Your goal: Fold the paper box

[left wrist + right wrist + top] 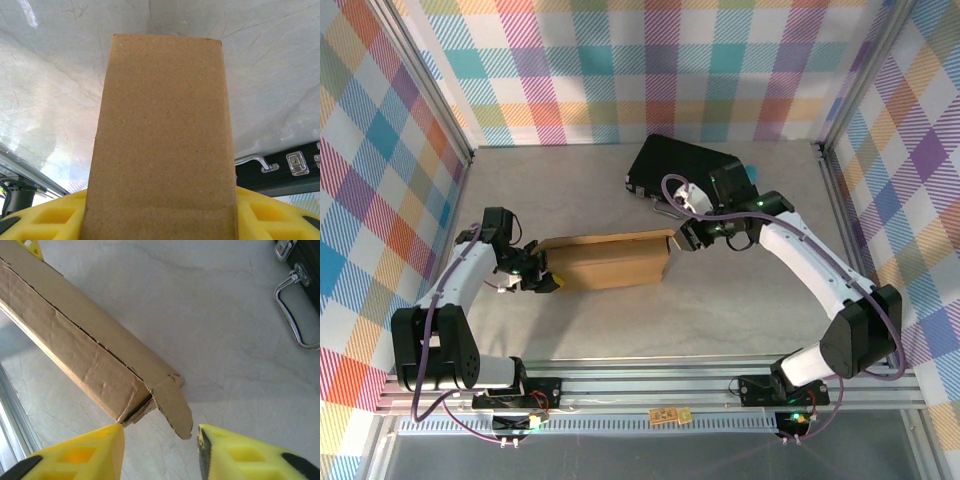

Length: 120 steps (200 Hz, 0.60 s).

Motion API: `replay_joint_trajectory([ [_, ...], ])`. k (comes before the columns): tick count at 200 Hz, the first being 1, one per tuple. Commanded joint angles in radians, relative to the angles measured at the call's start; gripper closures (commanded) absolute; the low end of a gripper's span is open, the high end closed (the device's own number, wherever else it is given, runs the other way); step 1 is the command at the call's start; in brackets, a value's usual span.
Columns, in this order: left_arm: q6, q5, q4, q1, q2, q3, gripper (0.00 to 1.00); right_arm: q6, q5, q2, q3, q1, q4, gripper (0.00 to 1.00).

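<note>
A plain brown corrugated cardboard paper box [610, 260] lies across the middle of the pale grey, mottled desk [740, 310]. Its long side runs left to right, between the two white arms. In the left wrist view its flat brown face [160, 135] stretches away from the camera towards the bare desk.

The left gripper [542, 277] sits at the left end of the paper box. Its yellow jaws are closed on that end, and the cardboard runs between the two yellow pads [50, 220].

The right gripper [161, 440] is at the right end of the paper box, just near of a black hard case [685, 170]. Its jaws stand open with a clear gap between the yellow fingertips [100, 450]. A loose end flap [172, 405] with a ragged edge sticks out from the corner of the box. The tip of the flap hangs just beside the right-hand fingertip, in the mouth of the gap. Whether it touches cannot be told.

The black hard case lies on the far right part of the desk, close to the right end of the box but apart from it. Its bent metal handle [292, 315] faces the box, and a metal latch [296, 163] shows on its side. Bright checked walls [620, 60] enclose the desk on the left, right and far sides. An aluminium rail [650, 385] runs along the near edge.
</note>
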Motion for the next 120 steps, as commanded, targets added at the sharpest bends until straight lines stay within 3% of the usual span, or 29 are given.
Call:
replay_joint_trajectory([
  [1, 0.017, -0.068, -0.059, 0.022, 0.014, 0.021, 0.83, -0.028, 0.004, 0.031, 0.056, 0.020, -0.063, 0.63],
  [91, 0.048, -0.065, -0.050, 0.023, 0.037, 0.032, 0.84, 0.001, 0.085, 0.104, 0.108, 0.037, -0.090, 0.83],
  [120, 0.051, -0.063, -0.042, 0.023, 0.045, 0.036, 0.84, 0.013, 0.082, 0.115, 0.121, 0.045, -0.096, 0.85],
])
